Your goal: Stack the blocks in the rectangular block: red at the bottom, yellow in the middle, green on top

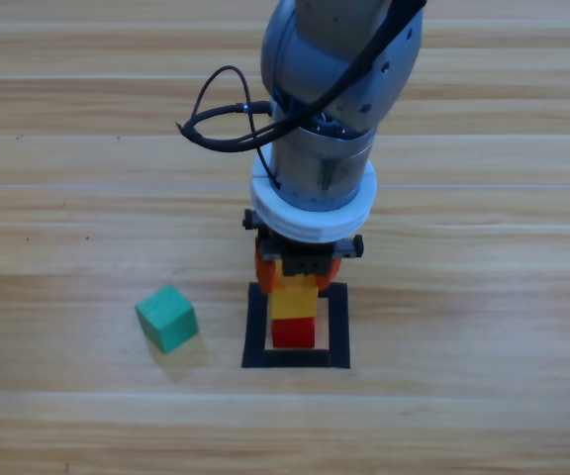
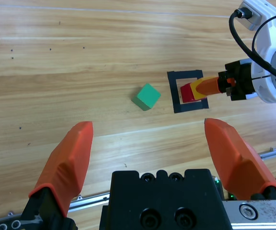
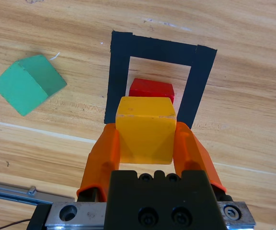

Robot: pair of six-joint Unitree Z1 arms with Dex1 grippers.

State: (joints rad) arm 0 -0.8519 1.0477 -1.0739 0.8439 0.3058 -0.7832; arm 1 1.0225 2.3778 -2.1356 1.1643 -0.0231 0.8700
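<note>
Nearest the right wrist camera, the right gripper (image 3: 147, 143) has its two orange jaws closed flat against opposite side faces of the small matte yellow cube (image 3: 145, 132), held above the small matte red cube (image 3: 151, 89). The red cube sits on the bare wood inside the flat rectangular outline of black tape (image 3: 120, 76), toward its lower end in the high view. The yellow cube looks light, rigid and faintly grippy, so a squeeze on two parallel faces at mid-height should hold it without slipping. Left of the tape outline, well apart, the small matte teal-green cube (image 1: 167, 318) rests on the wooden table (image 1: 483, 416), turned cornerwise; it would want the same flat-face grip. Farthest back, the left gripper (image 2: 152, 153) waits wide open and empty.
</note>
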